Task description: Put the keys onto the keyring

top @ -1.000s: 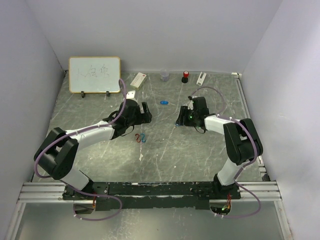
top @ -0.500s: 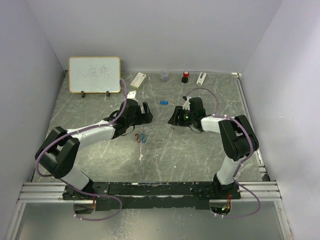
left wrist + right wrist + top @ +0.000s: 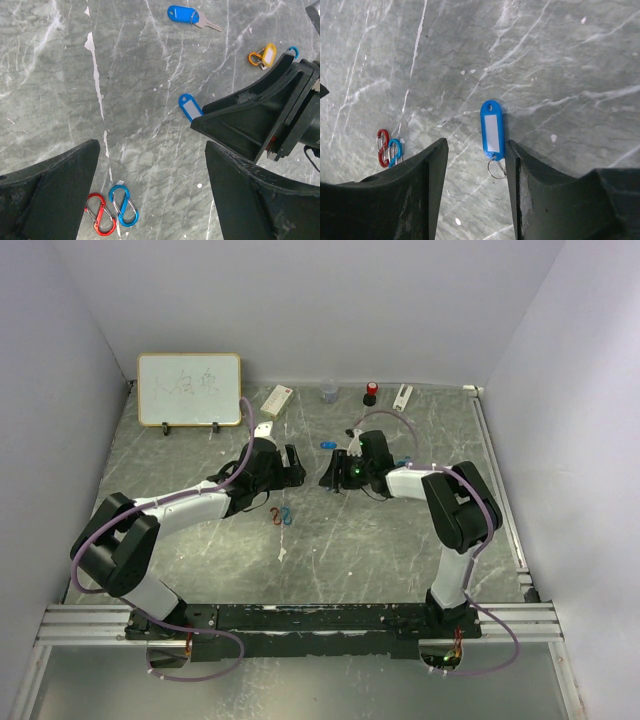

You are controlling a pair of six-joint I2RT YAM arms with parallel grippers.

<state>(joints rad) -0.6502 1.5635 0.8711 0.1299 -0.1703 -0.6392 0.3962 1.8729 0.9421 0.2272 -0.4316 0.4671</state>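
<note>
A blue label tag (image 3: 492, 131) with a thin metal ring (image 3: 496, 167) lies flat on the table. My right gripper (image 3: 476, 145) stands open over it, the tag just inside its right finger; any key on that ring is hidden. The left wrist view shows the same tag (image 3: 190, 106) poking out from under the right gripper (image 3: 260, 120). A key with a blue tag (image 3: 182, 14) lies farther back (image 3: 328, 445). A yellow tag (image 3: 269, 52) lies by an orange clip. My left gripper (image 3: 151, 150) is open and holds nothing. I cannot tell which ring is the keyring.
A red carabiner (image 3: 100, 216) and a blue carabiner (image 3: 124, 205) lie together near the left gripper (image 3: 290, 468). At the back stand a whiteboard (image 3: 189, 388), a white box (image 3: 276, 400), a small cup (image 3: 329, 392), a red-topped object (image 3: 370, 392) and a white stick (image 3: 402, 396).
My right gripper has moved left across the table, toward the left gripper, and now stands over the blue tag. The left arm has not moved.
</note>
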